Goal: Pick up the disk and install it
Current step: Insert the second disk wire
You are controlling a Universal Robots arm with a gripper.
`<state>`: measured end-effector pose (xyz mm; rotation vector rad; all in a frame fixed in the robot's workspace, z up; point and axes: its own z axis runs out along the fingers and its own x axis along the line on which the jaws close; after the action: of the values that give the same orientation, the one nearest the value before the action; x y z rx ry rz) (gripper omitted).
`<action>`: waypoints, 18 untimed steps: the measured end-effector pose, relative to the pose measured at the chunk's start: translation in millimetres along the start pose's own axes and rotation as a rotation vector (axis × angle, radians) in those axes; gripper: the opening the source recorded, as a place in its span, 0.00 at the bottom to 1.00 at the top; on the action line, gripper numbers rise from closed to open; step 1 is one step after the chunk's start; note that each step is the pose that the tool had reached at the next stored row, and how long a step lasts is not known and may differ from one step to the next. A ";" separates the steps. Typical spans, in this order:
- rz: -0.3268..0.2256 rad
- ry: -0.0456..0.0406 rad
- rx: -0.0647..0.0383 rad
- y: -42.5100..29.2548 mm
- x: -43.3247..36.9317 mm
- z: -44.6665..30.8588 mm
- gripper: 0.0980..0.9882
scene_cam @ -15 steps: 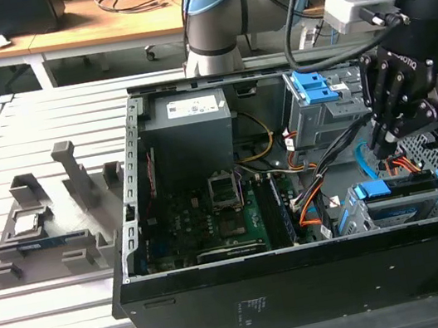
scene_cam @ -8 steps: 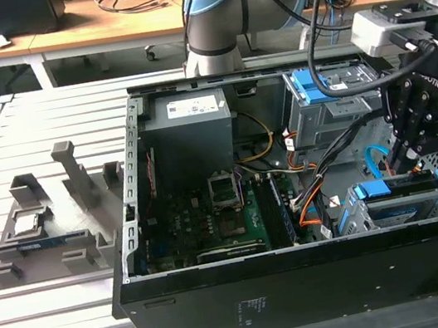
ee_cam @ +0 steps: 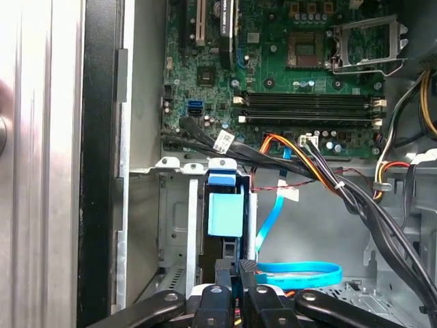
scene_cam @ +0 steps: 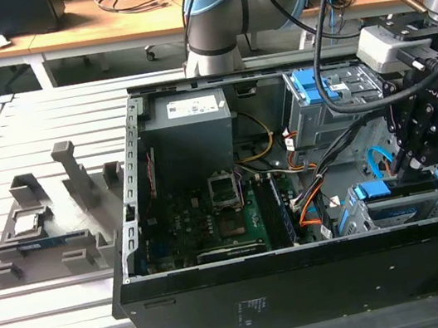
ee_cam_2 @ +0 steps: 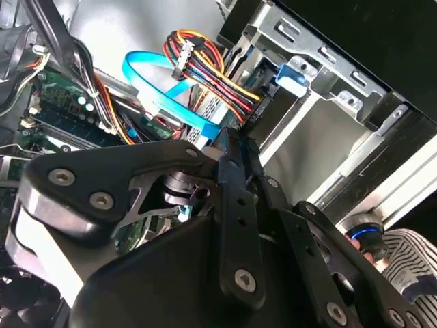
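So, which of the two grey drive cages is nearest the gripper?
The cage at the exterior view's lower right; the gripper hangs directly over it, not the upper one.

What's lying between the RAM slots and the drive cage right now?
In the first wrist view, a cable bundle of black and orange wires runs across between the RAM slots and the cage.

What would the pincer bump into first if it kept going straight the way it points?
Probably the disk, standing on edge in the grey metal cage. In the first wrist view the pincer sits right at the disk's near end, though depth is hard to judge.
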<state>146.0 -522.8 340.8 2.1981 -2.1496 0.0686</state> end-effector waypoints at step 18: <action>-0.001 -0.0062 0.001 0.9 -11.6 -25.6 0.01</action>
<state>145.2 -509.2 365.4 2.2024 -2.1522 0.0624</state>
